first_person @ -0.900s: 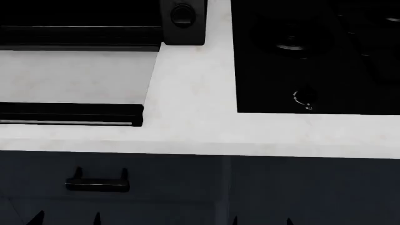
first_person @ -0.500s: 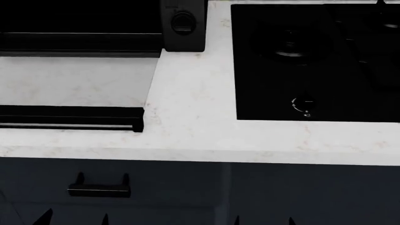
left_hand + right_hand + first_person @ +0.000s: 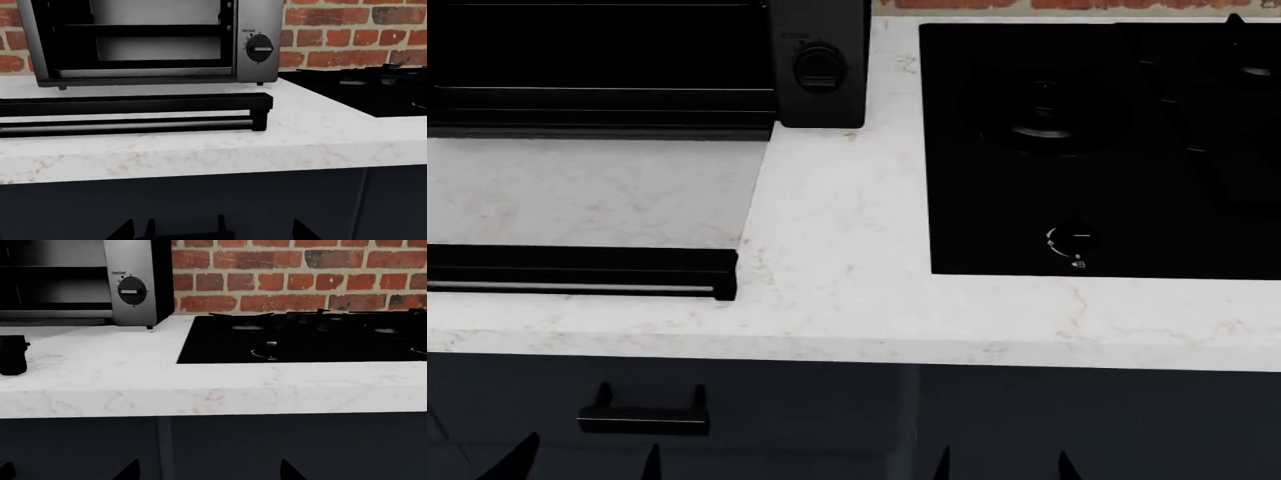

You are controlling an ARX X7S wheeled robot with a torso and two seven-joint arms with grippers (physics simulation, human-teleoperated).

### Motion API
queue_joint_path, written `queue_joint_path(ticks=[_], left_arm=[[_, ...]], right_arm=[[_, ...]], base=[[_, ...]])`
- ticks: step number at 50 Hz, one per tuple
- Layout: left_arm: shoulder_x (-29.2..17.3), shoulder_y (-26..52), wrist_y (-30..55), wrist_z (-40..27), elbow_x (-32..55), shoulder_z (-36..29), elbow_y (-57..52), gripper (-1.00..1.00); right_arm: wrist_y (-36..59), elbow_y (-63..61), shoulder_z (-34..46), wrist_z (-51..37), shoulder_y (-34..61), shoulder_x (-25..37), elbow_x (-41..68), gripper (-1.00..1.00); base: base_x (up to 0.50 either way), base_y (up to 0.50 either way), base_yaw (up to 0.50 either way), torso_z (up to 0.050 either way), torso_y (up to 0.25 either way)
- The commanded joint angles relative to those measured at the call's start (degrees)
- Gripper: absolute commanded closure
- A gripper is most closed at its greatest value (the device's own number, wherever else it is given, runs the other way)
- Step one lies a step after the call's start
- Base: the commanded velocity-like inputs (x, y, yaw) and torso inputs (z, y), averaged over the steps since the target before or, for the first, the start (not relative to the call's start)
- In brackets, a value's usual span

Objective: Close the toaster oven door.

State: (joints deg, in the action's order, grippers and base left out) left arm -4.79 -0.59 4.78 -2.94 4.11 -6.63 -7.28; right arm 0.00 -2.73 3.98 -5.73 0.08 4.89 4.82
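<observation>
1. The door point(image 3: 587, 210) lies folded flat on the white surface point(image 3: 827, 300), its glass letting the marble show through, with the black bar handle point(image 3: 133, 122) along its front edge, close to the surface's lip

2. Behind it the oven point(image 3: 157, 42) stands open against a brick wall point(image 3: 300, 275), racks bare and one round knob point(image 3: 259, 48) on its side panel

3. Beside the oven sits a black cooktop point(image 3: 1094, 140) with a small knob of its own; below the lip, a dark blue drawer front carries a short handle point(image 3: 643, 415)

4. Only dark fingertip points show at the lower edge of each view: the left hand point(image 3: 585, 465) sits low in front of the drawer, under the bar handle, the right hand point(image 3: 1001, 467) below the cooktop; both appear spread and hold nothing

5. The close has likely not begun; to do it well, the left hand should rise, come in under the bar near its middle and lift in an arc about the hinge, pressing until the glass meets the frame, without dragging along the surface
</observation>
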Motion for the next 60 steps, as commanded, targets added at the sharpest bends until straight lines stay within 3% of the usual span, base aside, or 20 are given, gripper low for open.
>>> queue_joint_path(ticks=[1,9,21,26,31,39,60], left_arm=[[-2.5,3.2,15.7,-1.4,4.8,2.6,-11.0,-1.00],[-6.8,9.7,30.7,-0.1,13.3,8.7,-22.7,-1.00],[-13.1,24.3,47.2,-1.6,18.0,13.5,-26.0,-1.00],[-13.7,27.0,48.6,-1.2,19.0,14.0,-24.4,-1.00],[-15.2,25.5,44.0,0.5,17.2,12.3,-24.1,-1.00],[-15.3,25.2,43.5,1.0,18.1,12.6,-25.1,-1.00],[-16.1,25.3,43.4,2.0,18.8,11.2,-25.3,-1.00]], right_arm=[[13.8,-18.7,-3.4,-4.0,3.6,4.5,0.1,-1.00],[37.7,-44.3,-9.7,-5.5,18.0,11.7,0.7,-1.00],[63.1,-57.1,-22.2,-2.6,41.5,20.5,12.8,-1.00],[62.9,-57.2,-21.4,-6.4,41.9,23.4,16.9,-1.00],[62.8,-57.1,-20.2,-9.9,41.8,24.9,20.1,-1.00],[62.8,-57.1,-19.8,-14.6,42.3,28.1,26.2,-1.00],[58.6,-55.9,-18.8,-18.9,40.2,31.8,31.6,-1.00]], base=[[0.00,0.00,0.00,0.000,0.000],[0.00,0.00,0.00,0.000,0.000],[0.00,0.00,0.00,0.000,0.000],[0.00,0.03,0.00,0.000,0.000],[0.00,0.50,0.00,0.000,0.000],[0.01,0.50,0.00,0.000,0.000],[0.00,0.50,0.00,0.000,0.000]])
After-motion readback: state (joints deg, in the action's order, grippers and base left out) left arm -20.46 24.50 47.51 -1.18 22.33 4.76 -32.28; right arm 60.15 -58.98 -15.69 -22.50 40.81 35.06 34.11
